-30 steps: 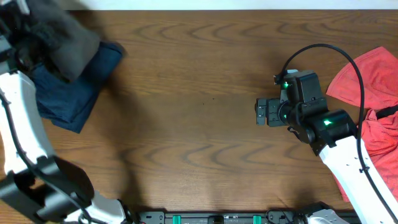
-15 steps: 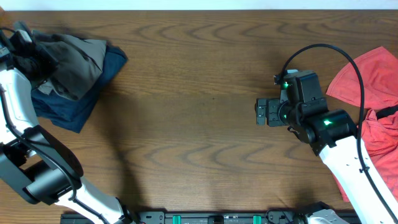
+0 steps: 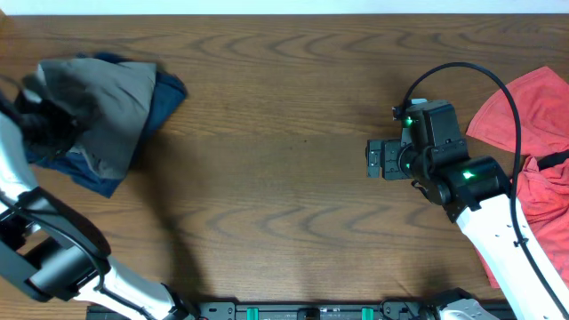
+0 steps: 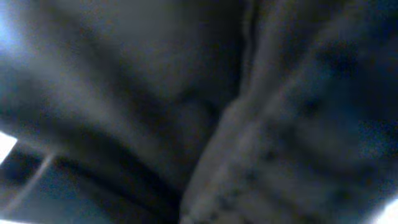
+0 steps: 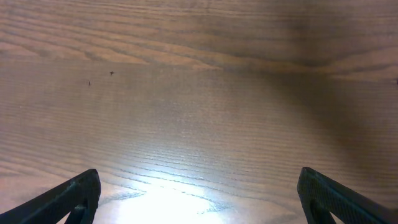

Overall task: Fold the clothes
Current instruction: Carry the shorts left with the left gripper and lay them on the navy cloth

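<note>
The grey shorts lie bunched at the far left of the table, on top of the navy blue piece. My left gripper is buried in the shorts' left edge and is starting to open on them. The left wrist view shows only blurred grey cloth and a sliver of navy cloth; its fingers are hidden. My right gripper hovers open and empty over bare wood right of centre, its fingertips wide apart. The red piece lies crumpled at the right edge. I see no black piece.
The wooden table stretches between the two cloth piles. A black cable loops above the right arm. The right arm's white link crosses the lower part of the red piece.
My left gripper has moved toward the near side, dragging the grey shorts down and spreading them over the navy piece. The right arm has not moved.
</note>
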Controlling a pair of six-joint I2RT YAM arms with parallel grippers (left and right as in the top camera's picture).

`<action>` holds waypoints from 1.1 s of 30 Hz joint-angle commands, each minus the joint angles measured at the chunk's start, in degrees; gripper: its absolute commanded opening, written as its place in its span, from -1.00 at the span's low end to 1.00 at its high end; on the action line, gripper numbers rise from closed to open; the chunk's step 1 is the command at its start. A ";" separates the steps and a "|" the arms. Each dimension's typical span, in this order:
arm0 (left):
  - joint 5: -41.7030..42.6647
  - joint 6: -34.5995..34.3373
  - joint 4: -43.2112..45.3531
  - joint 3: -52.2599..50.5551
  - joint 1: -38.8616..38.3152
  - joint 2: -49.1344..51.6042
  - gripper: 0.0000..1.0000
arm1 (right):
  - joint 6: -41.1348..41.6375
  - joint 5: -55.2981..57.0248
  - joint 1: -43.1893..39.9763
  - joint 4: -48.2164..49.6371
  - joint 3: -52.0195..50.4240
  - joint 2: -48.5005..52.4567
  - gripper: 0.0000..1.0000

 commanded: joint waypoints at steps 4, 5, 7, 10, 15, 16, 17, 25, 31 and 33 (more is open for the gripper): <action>15.47 -2.89 1.18 0.42 4.98 -6.10 -0.39 | 0.28 0.83 -0.15 0.15 0.61 -0.81 0.98; 16.50 -2.86 1.81 0.42 5.01 -7.30 -0.31 | 0.28 0.81 -0.15 0.17 0.61 -0.81 0.98; 17.99 -2.67 3.45 0.42 4.83 -9.68 -0.21 | 0.31 0.81 -0.15 0.11 0.61 -0.81 0.98; 18.62 -2.69 6.58 0.42 4.00 -13.27 0.19 | 0.31 0.81 -0.15 -0.09 0.61 -0.81 0.98; 18.40 -2.73 9.99 0.42 2.86 -15.19 0.18 | 0.31 0.81 -0.15 -0.02 0.61 -0.81 0.98; 18.43 -2.73 10.10 0.39 2.86 -14.97 0.18 | 0.31 0.81 -0.15 -0.04 0.61 -0.79 0.98; 18.32 -2.71 10.14 0.39 2.89 -14.71 0.18 | 0.33 0.81 -0.15 -0.04 0.61 -0.79 0.99; 8.79 -2.71 9.64 0.11 2.82 -9.20 -0.24 | 0.35 0.79 -0.13 -0.07 0.61 -0.81 0.99; 2.25 -2.69 7.96 -0.26 2.84 -0.59 -0.23 | 0.33 0.81 -0.13 -0.52 0.61 -0.81 0.98; -0.17 -2.69 6.75 -0.26 2.84 2.69 -0.22 | 0.33 0.83 -0.15 -0.61 0.61 -0.81 0.98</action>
